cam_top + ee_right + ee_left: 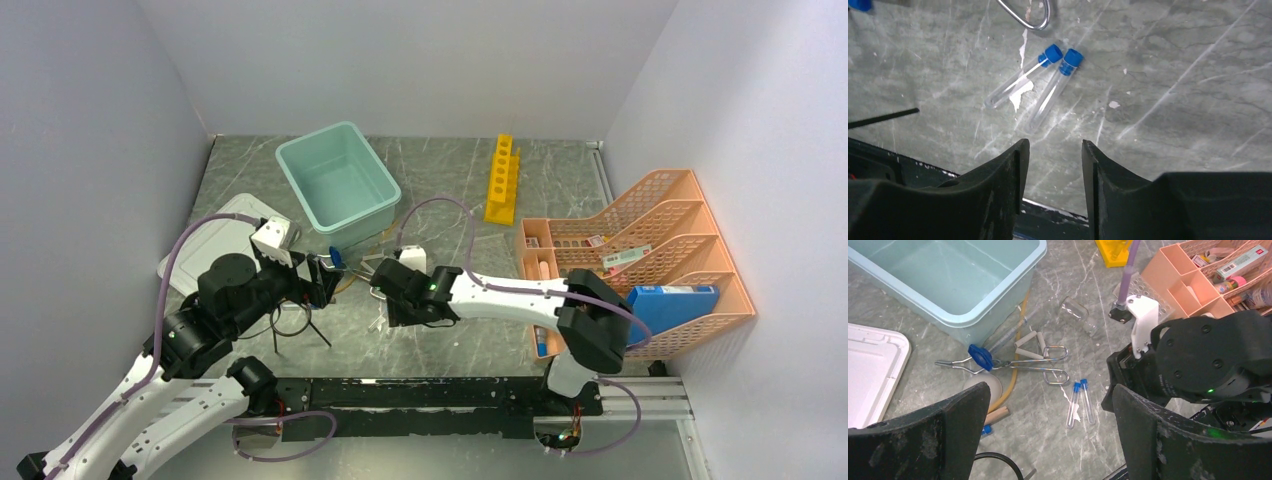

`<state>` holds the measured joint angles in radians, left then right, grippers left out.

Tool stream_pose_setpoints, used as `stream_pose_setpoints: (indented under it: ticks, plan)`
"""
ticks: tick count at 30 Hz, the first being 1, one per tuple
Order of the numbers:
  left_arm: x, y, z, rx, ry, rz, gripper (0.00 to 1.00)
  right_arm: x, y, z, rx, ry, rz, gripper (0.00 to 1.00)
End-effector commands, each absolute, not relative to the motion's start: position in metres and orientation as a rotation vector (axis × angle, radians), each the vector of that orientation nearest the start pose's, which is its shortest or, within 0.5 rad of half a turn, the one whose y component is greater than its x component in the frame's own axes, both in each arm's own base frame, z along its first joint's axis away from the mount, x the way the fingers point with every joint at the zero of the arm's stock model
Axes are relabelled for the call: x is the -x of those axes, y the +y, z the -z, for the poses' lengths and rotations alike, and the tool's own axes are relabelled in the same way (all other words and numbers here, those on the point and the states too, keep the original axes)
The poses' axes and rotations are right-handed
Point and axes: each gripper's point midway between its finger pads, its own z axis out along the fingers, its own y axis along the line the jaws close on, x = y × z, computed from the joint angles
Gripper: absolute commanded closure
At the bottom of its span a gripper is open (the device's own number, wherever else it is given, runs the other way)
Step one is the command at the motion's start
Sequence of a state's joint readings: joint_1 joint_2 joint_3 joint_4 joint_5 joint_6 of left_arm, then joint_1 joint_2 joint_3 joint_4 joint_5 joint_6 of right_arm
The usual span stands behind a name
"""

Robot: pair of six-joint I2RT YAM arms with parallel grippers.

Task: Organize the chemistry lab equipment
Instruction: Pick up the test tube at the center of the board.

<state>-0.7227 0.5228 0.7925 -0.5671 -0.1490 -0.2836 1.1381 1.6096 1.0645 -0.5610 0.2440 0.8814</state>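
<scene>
Two blue-capped clear tubes (1079, 402) lie side by side on the grey table; the right wrist view shows them (1048, 90) just ahead of my fingertips. My right gripper (1052, 150) is open and empty above the table, close to them. My left gripper (1050, 430) is open wide and empty, held high off to the left of the tubes. Silver wire tongs (1040, 362), a tan rubber hose (1015, 375), a wooden stick (996, 415) and a small glass vial (1075, 312) lie near the tub. The black ring stand (297, 322) is under the left arm. The yellow rack (503, 178) stands far back.
A pale teal tub (338, 185) stands at the back left with its grey-white lid (215, 245) beside it. An orange mesh organiser (650, 250) holding a blue box (672, 302) fills the right side. The right arm's wrist (1198, 360) crowds the left gripper's right side.
</scene>
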Motion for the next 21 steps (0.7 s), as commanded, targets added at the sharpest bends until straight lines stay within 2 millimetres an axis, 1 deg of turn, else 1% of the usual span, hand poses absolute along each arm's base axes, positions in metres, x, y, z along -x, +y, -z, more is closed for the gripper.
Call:
stream_pose_setpoints:
  ticks: [1, 12, 17, 21]
  plan:
    - [-0.188, -0.149, -0.261, -0.328, 1.851, 0.566, 0.04, -0.176, 0.337, -0.067, 0.124, 2.607, -0.339, 0.55]
    - [-0.186, -0.147, -0.266, -0.324, 1.830, 0.575, 0.04, -0.175, 0.350, -0.040, 0.036, 2.632, -0.278, 0.60]
    - [-0.185, -0.147, -0.267, -0.326, 1.824, 0.579, 0.04, -0.174, 0.351, -0.032, 0.028, 2.636, -0.231, 0.61]
    - [-0.184, -0.145, -0.269, -0.323, 1.815, 0.582, 0.04, -0.172, 0.347, -0.024, 0.026, 2.644, -0.193, 0.62]
